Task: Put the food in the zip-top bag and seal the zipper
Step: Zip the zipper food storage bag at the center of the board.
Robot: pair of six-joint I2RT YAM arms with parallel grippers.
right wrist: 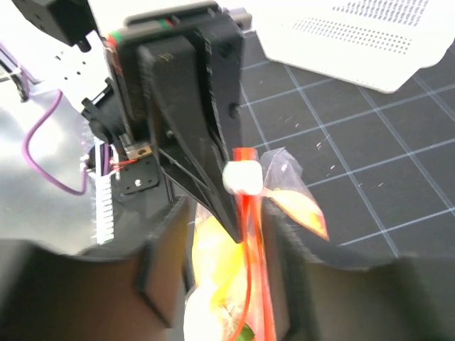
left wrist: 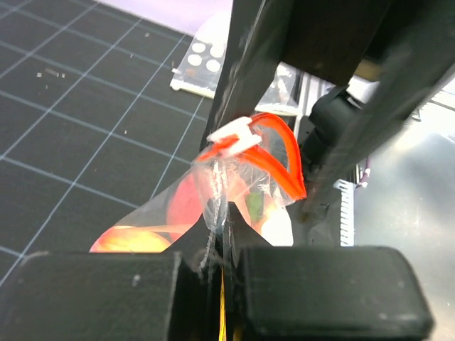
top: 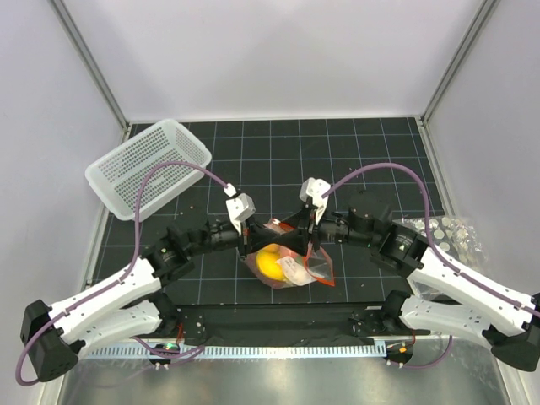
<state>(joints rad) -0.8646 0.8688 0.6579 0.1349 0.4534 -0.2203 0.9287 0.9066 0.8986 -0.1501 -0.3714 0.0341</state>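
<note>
At mid-mat (top: pixel 354 152) lies the bag (top: pixel 295 268), food (top: pixel 270 263) inside. My left gripper (top: pixel 247 243) is clamped on its edge; the right gripper (top: pixel 312 236) stands parted astride the zipper (right wrist: pixel 250 234). I'd pinch lightly by the slider (right wrist: pixel 242 177), then draw straight along.

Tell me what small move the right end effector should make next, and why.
Probably close the right end effector on the zipper beside the white slider: its jaws stand open around it, the left end effector pinches the bag, and the zipper bows open.
</note>
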